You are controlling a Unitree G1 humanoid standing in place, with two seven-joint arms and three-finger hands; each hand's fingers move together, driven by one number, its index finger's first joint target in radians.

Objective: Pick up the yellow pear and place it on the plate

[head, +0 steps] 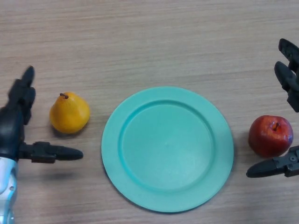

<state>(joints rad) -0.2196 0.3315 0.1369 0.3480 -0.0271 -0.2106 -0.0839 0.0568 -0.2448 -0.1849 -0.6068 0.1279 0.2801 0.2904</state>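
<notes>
A yellow pear (69, 113) stands upright on the wooden table, left of a round teal plate (135, 184) that holds nothing. My left hand (13, 122) moves at the left edge, open, its fingers behind the pear and its thumb in front; the pear sits in the gap, untouched. My right hand (289, 77) shows at the right edge, open, with fingers above and thumb below a red apple (270, 136).
The red apple lies just right of the plate's rim. Bare wooden table surface stretches across the far side of the view.
</notes>
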